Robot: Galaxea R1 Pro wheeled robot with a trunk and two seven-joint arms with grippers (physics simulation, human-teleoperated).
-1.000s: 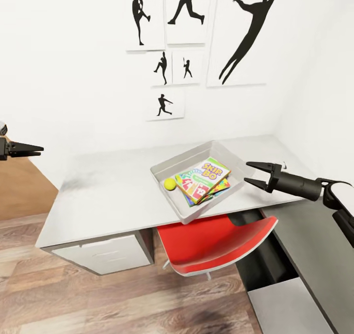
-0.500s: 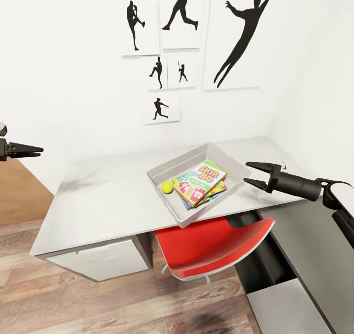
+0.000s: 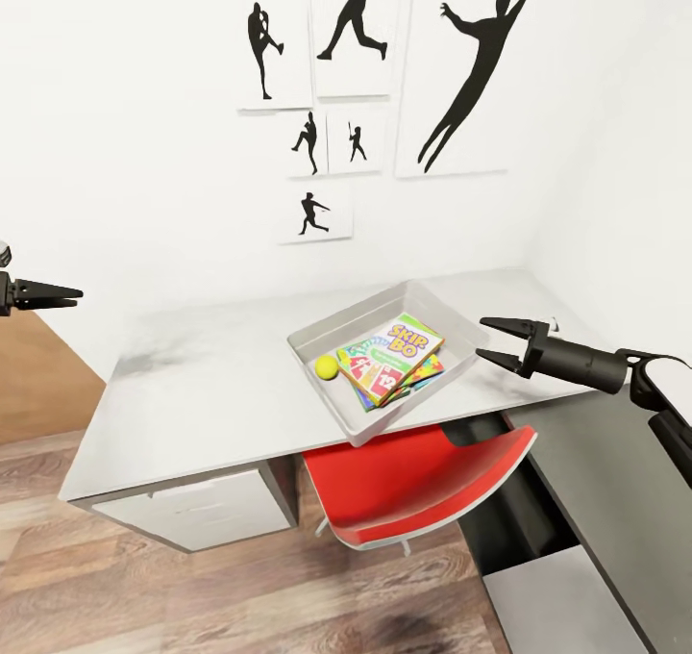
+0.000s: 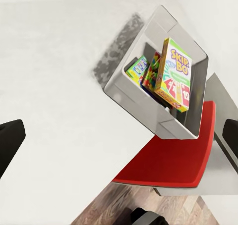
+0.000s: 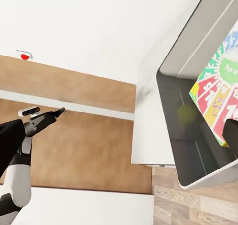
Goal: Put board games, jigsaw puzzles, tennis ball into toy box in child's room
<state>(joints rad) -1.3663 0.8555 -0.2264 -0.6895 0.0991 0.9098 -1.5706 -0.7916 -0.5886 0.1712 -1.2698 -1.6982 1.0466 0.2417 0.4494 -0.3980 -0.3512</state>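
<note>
Toy box (image 3: 317, 336) on the pale counter (image 3: 192, 385), its near corner overhanging the front edge above a red chair (image 3: 413, 481). Inside: Skip-Bo box (image 3: 389, 353) topmost on a stack of flat colourful boxes, tennis ball (image 3: 327, 366) beside them. Right claw (image 3: 498, 341) spread, empty, just beside the toy box's right wall. Left claw (image 3: 60, 296) far left, well apart; spread.

Table (image 3: 192, 385) left half bare; toy box (image 3: 317, 332) open-topped; chair (image 3: 423, 481) underneath.
</note>
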